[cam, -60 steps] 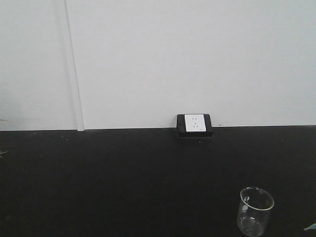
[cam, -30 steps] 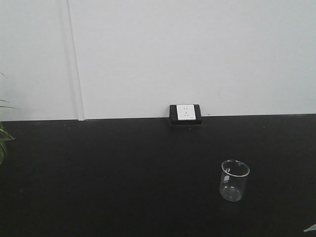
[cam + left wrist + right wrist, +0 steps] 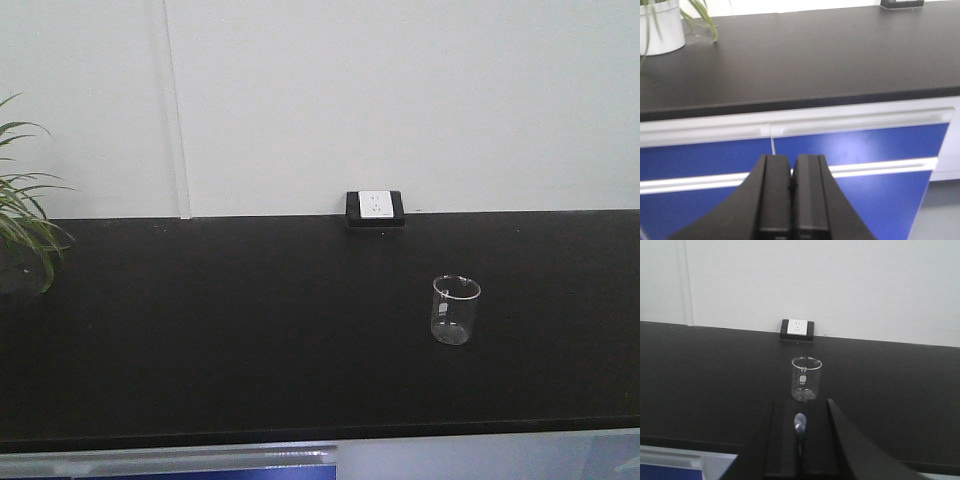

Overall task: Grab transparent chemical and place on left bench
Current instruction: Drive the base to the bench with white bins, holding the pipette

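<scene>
The transparent chemical is a small clear glass beaker (image 3: 456,310) standing upright on a black benchtop (image 3: 250,330) that has a white wall socket (image 3: 375,205). In the right wrist view the beaker (image 3: 806,379) stands just beyond my right gripper (image 3: 800,412), centred on it and apart from it. The right jaws are shut on a thin, pale object. My left gripper (image 3: 791,161) is shut and empty, a little higher than the benchtop, in front of the bench. The left bench with its white bins is out of view. Neither gripper shows in the front view.
A potted plant (image 3: 22,240) stands at the bench's left end; its white pot (image 3: 660,30) shows in the left wrist view. The bench's front edge (image 3: 400,432) runs along the bottom, with white and blue cabinet fronts below. A white wall backs the bench.
The view has drawn back from the bench. The beaker now looks smaller and higher in the frame, and the plant and the bench's front edge have come into view.
</scene>
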You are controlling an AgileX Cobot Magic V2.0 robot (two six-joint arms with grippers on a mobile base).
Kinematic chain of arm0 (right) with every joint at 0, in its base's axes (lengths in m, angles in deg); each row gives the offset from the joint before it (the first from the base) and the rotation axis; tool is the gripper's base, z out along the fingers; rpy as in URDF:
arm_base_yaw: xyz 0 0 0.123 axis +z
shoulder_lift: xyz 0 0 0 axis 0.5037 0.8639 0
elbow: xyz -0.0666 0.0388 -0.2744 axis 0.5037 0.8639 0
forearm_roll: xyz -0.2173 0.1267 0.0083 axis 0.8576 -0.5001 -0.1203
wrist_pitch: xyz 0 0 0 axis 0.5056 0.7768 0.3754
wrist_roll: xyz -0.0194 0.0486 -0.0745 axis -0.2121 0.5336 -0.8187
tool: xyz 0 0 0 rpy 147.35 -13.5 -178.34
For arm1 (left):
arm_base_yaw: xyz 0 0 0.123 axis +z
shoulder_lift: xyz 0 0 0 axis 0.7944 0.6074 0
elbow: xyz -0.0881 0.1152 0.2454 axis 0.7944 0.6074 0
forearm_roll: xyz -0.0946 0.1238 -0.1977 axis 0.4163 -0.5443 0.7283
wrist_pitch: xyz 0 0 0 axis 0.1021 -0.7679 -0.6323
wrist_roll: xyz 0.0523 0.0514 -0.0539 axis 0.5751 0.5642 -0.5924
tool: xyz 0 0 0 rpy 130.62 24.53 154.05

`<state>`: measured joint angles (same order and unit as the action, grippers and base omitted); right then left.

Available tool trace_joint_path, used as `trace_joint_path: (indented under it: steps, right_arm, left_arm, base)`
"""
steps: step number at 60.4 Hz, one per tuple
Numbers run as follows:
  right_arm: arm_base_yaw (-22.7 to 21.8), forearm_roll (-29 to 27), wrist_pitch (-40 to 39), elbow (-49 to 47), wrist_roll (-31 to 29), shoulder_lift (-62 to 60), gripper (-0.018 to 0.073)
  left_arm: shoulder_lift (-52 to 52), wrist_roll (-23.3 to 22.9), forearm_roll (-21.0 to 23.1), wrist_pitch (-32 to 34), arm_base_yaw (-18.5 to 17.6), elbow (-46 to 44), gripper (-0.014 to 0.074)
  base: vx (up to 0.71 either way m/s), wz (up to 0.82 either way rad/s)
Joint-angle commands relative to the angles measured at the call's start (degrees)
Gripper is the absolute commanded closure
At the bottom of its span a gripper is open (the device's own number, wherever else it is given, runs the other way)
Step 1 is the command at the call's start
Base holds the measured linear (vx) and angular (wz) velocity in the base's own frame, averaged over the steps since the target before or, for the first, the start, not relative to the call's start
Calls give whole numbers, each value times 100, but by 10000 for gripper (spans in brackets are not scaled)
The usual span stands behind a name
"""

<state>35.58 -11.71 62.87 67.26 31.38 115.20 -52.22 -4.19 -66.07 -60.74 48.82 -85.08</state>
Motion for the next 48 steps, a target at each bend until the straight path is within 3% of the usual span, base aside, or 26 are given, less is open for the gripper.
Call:
trace_joint_path:
  steps: [1, 26, 48]
  right_arm:
    - [-32, 20, -472, -174, -12, 26, 566]
    - [-32, 20, -471, -174, -12, -10, 566]
    - [-32, 20, -471, -174, -12, -10, 566]
  left_arm:
    - [-110, -45, 4, 449, -10, 93, 600]
    - [-110, -45, 4, 449, -10, 93, 600]
    - [-110, -45, 4, 449, -10, 93, 600]
  base:
    - [-32, 8]
    - [-28, 20]
    - [-19, 64]
